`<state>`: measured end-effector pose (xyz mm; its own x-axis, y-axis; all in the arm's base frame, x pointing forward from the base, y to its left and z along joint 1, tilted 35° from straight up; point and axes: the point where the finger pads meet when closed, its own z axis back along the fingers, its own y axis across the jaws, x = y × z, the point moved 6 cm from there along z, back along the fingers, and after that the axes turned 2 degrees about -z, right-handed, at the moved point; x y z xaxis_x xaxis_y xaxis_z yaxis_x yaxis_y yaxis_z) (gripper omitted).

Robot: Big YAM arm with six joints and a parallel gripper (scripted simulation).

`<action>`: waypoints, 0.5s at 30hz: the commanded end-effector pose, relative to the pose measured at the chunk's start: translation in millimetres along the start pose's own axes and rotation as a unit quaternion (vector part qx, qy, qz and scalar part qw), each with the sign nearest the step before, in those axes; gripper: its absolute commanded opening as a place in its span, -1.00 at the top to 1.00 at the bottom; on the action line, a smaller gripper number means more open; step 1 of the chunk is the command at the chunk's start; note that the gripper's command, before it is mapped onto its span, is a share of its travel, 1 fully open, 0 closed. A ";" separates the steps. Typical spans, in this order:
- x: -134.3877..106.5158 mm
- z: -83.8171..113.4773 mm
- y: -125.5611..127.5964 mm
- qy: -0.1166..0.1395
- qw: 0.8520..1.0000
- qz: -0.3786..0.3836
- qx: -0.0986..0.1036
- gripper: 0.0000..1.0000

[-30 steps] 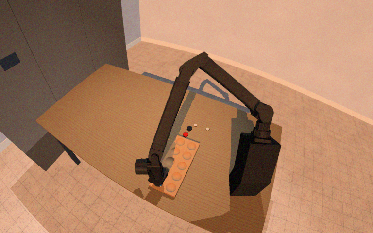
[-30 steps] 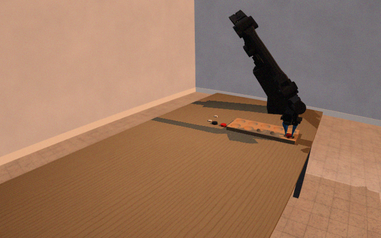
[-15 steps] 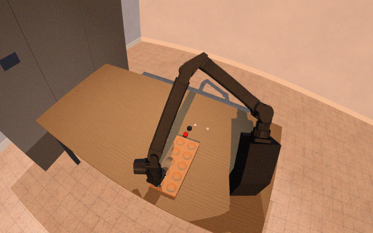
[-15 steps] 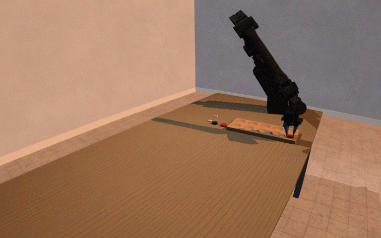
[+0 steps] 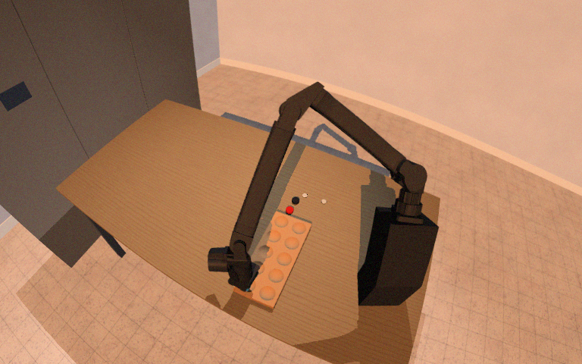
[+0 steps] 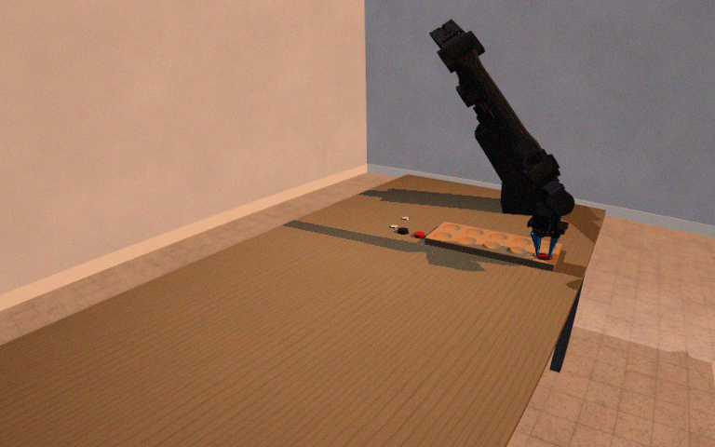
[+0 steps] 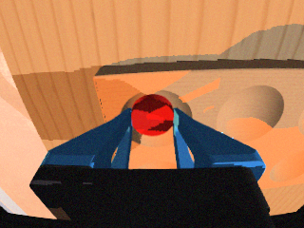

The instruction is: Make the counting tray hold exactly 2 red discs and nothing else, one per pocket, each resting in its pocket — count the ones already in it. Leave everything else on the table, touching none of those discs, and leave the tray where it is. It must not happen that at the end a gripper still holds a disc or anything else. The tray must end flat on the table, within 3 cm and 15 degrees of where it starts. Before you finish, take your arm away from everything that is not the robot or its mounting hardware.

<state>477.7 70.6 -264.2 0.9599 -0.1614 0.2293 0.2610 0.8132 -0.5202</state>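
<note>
The claw [image 7: 152, 128] points down over the near corner pocket of the counting tray [image 5: 300, 251], its blue fingers pinched partway in on a red disc [image 7: 152, 114] that fills the gap between their tips. In the wrist view the disc sits directly over the round pocket at the tray's corner, with the tray's edge and the wooden table [image 7: 127, 13] just beyond it. Whether the disc already touches the pocket floor cannot be told. In the exterior view the disc [image 6: 542, 255] shows as a red spot at the fingertips, level with the tray's top face.

To one side of the claw in the wrist view, a neighbouring pocket [image 7: 256, 108] lies open and bare. From the top view the other pockets that show hold nothing; those under the wrist are hidden by the arm [image 5: 261, 180].

At the far end of the tray from the claw, a second red disc [image 5: 289, 209] lies on the table just beside the tray's short edge. A black disc [image 5: 295, 199] lies just beyond it, and two white discs [image 5: 305, 194] [image 5: 323, 200] lie farther from the claw still, apart from each other

The arm's dark pedestal [image 5: 396, 257] stands on the table across the tray from the claw
</note>
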 end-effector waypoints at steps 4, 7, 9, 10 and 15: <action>11.0 -6.1 -1.6 -0.004 1.000 -0.008 0.002 1.00; 11.7 -7.6 -0.6 -0.006 1.000 -0.009 0.003 1.00; 12.4 -7.8 -0.3 -0.006 1.000 -0.009 0.003 1.00; 13.0 -8.0 -0.1 -0.007 1.000 -0.010 0.004 1.00; 13.4 -2.5 -2.9 -0.004 1.000 -0.012 0.002 0.27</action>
<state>477.4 70.3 -265.1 0.9604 -0.1597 0.2283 0.2591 0.8134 -0.5208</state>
